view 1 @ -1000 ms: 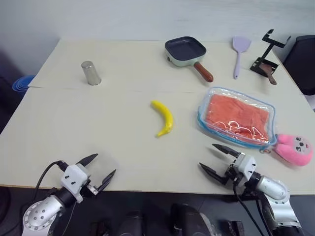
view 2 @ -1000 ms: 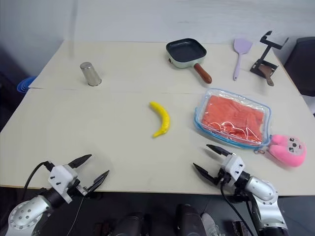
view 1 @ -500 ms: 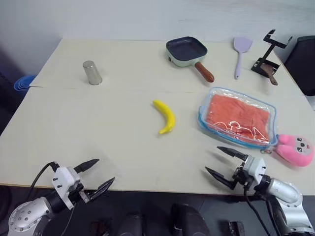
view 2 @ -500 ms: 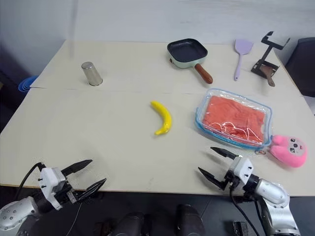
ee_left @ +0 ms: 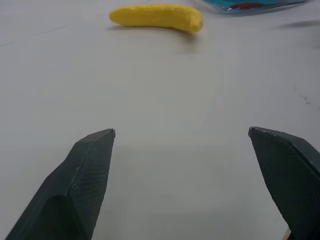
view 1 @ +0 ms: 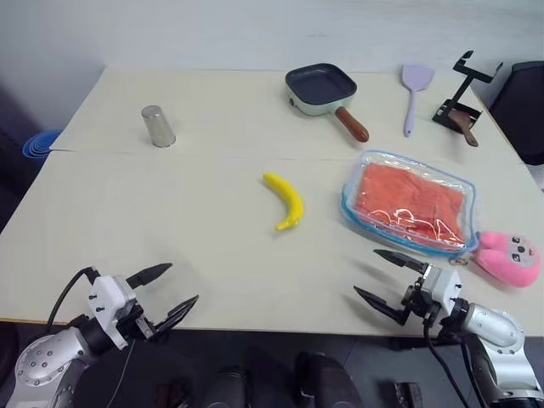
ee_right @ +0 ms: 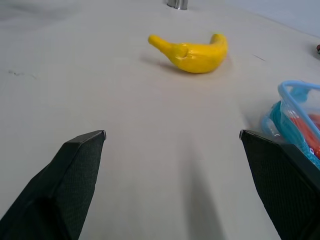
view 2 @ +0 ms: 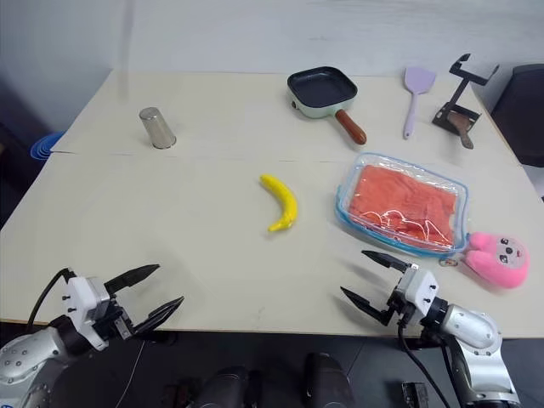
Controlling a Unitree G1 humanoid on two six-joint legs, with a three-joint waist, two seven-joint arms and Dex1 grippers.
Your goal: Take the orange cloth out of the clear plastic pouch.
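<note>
Orange cloth sits inside clear plastic pouch, flat on table right side, beside pink plush toy. Left gripper and right gripper both spread wide, empty, at near table edge. Banana mid-table.

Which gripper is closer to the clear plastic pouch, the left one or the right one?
Right. The right gripper is open just in front of the clear plastic pouch, apart from it. The left gripper, also open, is far across the table.
</note>
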